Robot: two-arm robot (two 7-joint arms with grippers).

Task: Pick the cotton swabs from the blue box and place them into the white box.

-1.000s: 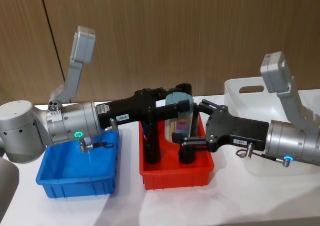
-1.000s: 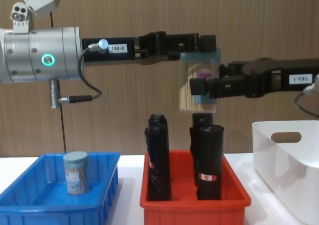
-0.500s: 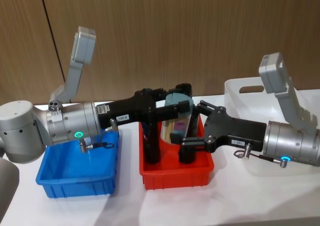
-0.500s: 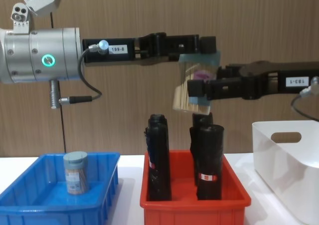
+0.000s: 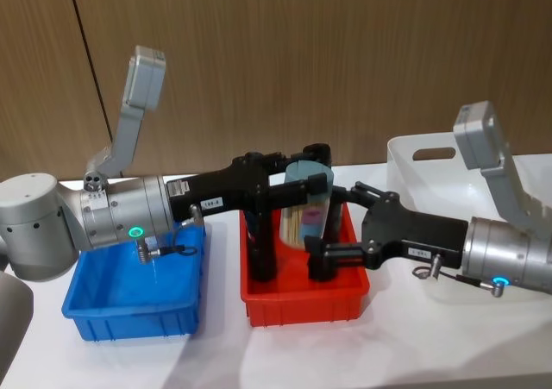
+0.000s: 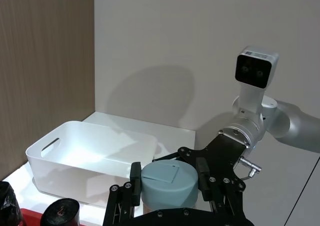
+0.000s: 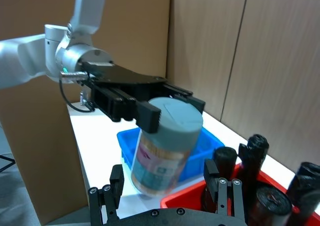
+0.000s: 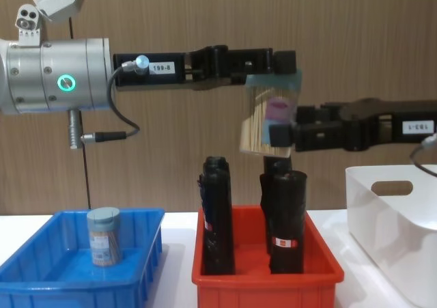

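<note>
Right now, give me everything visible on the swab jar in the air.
The swab jar is clear plastic, pale blue lid, packed with tan sticks, purple-and-blue label. It hangs tilted above the red bin, with the left end effector clamped on its lid; the open right end effector straddles its lower body.

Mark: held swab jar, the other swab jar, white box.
held swab jar (image 7: 159,162), right wrist view, labelled body.
other swab jar (image 8: 104,245), chest view, clear body below the lid.
white box (image 8: 392,233), chest view, front wall under the handle cut-out.
</note>
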